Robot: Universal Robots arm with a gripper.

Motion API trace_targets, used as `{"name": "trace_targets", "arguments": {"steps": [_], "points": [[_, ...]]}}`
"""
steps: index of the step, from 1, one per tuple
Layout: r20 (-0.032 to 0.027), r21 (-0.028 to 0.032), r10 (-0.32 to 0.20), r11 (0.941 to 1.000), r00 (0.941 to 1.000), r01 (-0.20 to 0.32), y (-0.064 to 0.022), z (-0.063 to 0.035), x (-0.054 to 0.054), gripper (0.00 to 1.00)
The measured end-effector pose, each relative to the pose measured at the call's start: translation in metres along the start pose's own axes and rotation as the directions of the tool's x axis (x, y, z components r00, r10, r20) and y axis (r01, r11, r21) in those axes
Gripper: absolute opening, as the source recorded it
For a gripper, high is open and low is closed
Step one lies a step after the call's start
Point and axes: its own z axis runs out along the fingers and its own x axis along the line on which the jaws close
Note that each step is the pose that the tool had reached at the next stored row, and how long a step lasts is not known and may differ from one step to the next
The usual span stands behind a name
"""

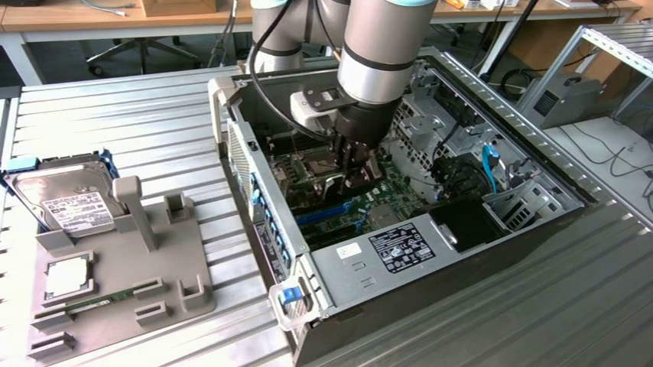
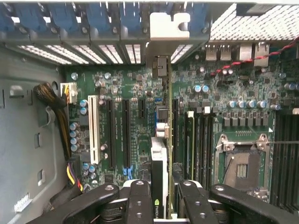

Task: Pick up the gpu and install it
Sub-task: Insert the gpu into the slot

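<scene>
My gripper (image 1: 359,170) reaches down inside the open computer case (image 1: 337,271), just above the green motherboard (image 1: 393,200). In the wrist view the gripper (image 2: 164,198) is shut on the gpu (image 2: 159,161), which stands on edge between the two black fingers (image 2: 139,200). The card runs away from the gripper towards the rear slot openings. Its pale metal bracket (image 2: 169,25) sits at the case's back wall. The card stands over the board between the black expansion slots (image 2: 126,133) and the memory sticks (image 2: 189,140). Its lower edge is hidden, so I cannot tell whether it is seated.
A white expansion slot (image 2: 92,126) and cable bundle (image 2: 56,109) lie to one side, the bare CPU socket (image 2: 240,170) to the other. At the exterior view's left, a grey holder (image 1: 122,267) carries a hard drive (image 1: 66,202), a chip (image 1: 66,277) and a RAM stick (image 1: 102,298).
</scene>
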Motion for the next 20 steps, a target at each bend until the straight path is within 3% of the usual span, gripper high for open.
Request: {"name": "trace_targets", "arguments": {"steps": [11,20], "points": [[-0.0002,0.0001,0.001,1.0000,1.0000,-0.001,0.0058,0.0013,0.0001,0.27],[-0.0009,0.0004,0.014,0.9999,0.9999,-0.014,0.0063,0.0091,0.0003,0.27]]}}
